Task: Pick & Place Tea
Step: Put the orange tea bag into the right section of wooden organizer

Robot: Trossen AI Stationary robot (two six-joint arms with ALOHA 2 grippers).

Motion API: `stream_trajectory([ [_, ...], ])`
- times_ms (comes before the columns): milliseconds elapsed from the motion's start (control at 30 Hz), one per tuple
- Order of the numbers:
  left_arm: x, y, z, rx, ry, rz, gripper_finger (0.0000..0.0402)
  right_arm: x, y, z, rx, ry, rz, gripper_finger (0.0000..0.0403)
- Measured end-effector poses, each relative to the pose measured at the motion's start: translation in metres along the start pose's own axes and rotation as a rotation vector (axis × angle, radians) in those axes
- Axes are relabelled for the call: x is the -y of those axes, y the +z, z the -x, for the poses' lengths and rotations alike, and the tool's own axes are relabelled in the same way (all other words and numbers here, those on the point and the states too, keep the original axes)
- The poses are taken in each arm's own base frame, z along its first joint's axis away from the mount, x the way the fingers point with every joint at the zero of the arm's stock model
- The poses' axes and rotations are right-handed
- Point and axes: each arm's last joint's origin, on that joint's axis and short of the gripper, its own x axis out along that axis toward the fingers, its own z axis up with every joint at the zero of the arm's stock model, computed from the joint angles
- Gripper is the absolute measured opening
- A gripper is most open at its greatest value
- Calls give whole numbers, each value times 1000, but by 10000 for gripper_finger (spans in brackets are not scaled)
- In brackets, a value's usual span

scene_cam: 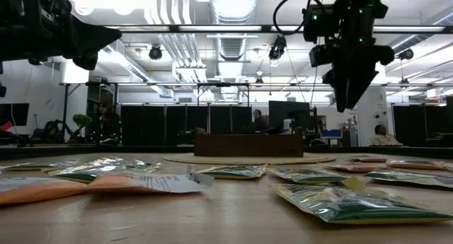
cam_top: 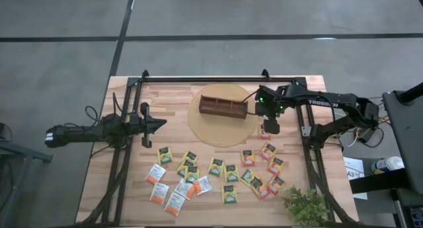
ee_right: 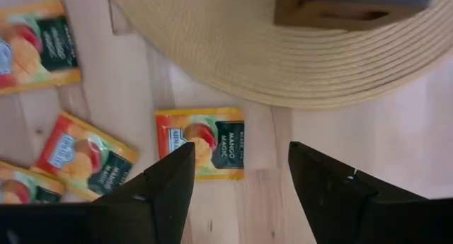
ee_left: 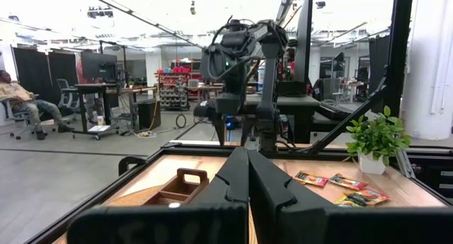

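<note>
Looking down from the high view: wooden tray (cam_top: 223, 107) on the round mat (cam_top: 198, 125), compartments look empty, tea packets (cam_top: 218, 172) scattered over the bench (cam_top: 125, 188). Right wrist view: right end effector (ee_right: 241, 166) partly open, holding nothing, above a mango packet (ee_right: 202, 142). Left wrist view: left end effector (ee_left: 247, 175) closed, empty.

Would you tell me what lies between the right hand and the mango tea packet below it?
Nothing: right wrist view shows right hand open above mango packet, air between.

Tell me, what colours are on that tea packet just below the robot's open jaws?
Orange-yellow edges, a dark green panel and a mango picture on the tea packet; the right wrist view shows it best.
</note>
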Motion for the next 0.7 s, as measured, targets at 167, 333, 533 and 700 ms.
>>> stream_trajectory([
  [167, 0, 0, 0, 0, 0, 0, 0, -2, -9, -17, -36, 11, 13, 226],
  [333, 0, 0, 0, 0, 0, 0, 0, -3, -18, -32, -93, 28, 6, 226],
  [533, 0, 0, 0, 0, 0, 0, 0, -2, -18, -53, -98, 46, 11, 226],
  [700, 0, 0, 0, 0, 0, 0, 0, 0, -13, -63, -90, 45, 28, 226],
])
